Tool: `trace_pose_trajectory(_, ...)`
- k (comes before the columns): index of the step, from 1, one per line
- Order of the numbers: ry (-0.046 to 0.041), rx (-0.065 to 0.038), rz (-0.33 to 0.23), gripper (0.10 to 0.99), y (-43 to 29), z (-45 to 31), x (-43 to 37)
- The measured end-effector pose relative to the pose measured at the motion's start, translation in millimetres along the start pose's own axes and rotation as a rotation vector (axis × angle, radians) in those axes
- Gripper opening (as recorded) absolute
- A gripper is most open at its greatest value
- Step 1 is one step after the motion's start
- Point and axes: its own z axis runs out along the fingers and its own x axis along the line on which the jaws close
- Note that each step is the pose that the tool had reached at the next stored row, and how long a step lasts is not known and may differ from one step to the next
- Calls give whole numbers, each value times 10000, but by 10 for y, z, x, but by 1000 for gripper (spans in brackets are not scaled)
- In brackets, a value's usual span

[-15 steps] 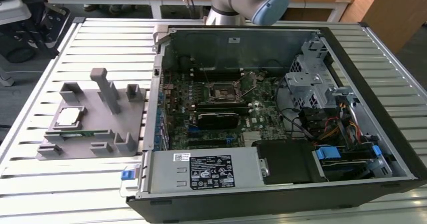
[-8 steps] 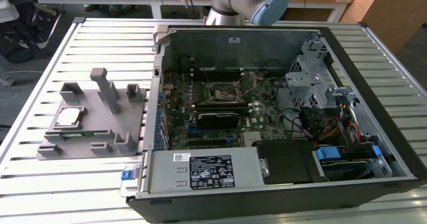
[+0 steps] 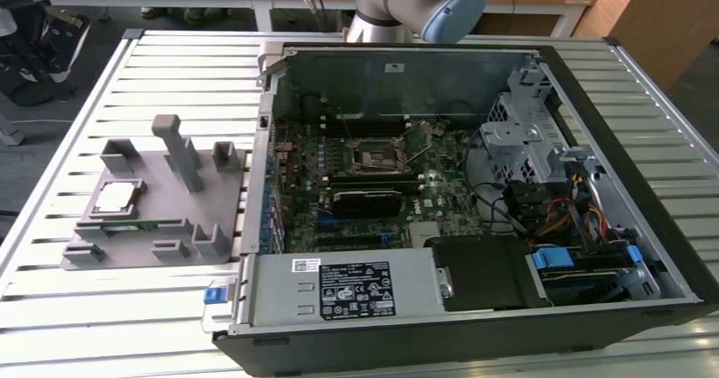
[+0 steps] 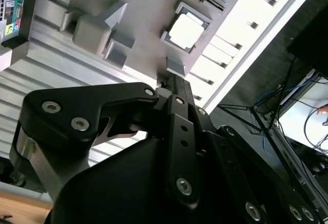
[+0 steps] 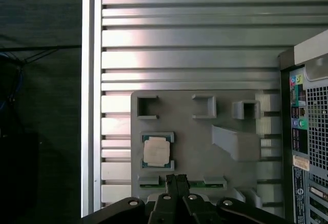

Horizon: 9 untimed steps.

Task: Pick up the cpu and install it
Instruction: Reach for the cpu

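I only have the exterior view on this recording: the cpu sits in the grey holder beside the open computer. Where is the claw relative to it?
Observer: In the first wrist view the claw is raised over one edge of the grey holder, apart from the cpu.
Operator: Carrying anything?
Observer: No. Its fingers are together with nothing between them.
Operator: What does the computer case turn toward the holder?
Observer: Its port panel, with small coloured jacks.
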Motion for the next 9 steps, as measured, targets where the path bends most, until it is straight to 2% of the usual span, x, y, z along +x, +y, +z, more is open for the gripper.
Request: trace_pose_trajectory(9,0,-1,0,114,5,14,174)
